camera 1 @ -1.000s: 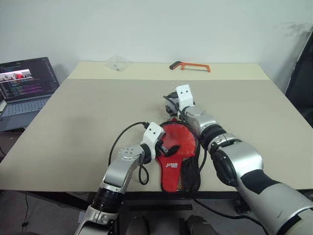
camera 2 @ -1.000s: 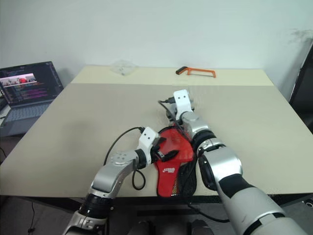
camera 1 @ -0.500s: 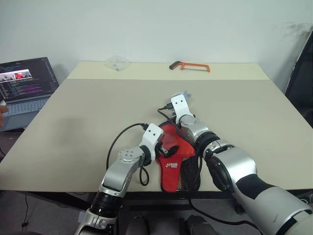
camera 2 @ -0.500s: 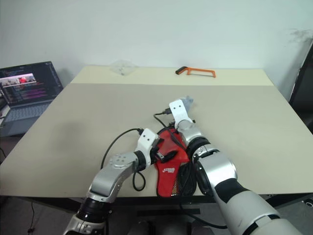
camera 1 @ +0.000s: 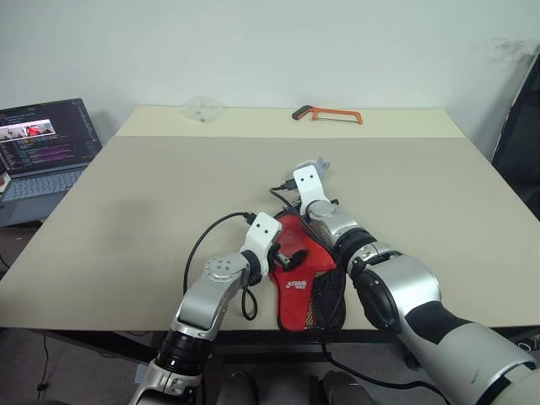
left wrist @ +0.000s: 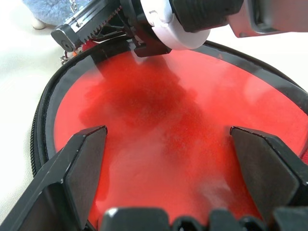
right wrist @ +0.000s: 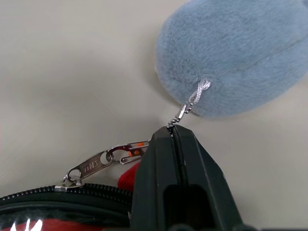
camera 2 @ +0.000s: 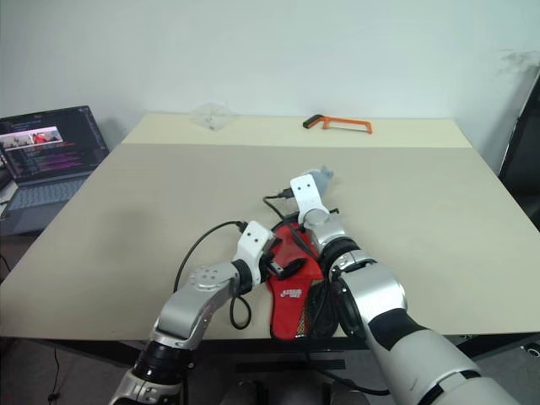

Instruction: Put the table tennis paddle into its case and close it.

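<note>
The case (camera 1: 305, 278) lies flat at the near edge of the surface (camera 1: 152, 194), about midway along it, round end away from the robot. The table tennis paddle (left wrist: 163, 144) sits inside, its red face showing through the clear window inside the black zip border. Left gripper (left wrist: 168, 168): jaws released and spread wide, hovering over the red window, one finger toward each side of it. Right gripper (right wrist: 174, 137) at the case's far rim: jaws clenched on the small ball chain that links the zip pull (right wrist: 94, 166) to a grey-blue plush charm (right wrist: 236, 53); the charm rests on the surface just beyond the case. An orange-framed hacksaw (camera 1: 327, 113) lies near the far edge, a clear plastic piece (camera 1: 202, 108) toward the far left corner. An open laptop (camera 1: 42, 148) stands off the left edge.
</note>
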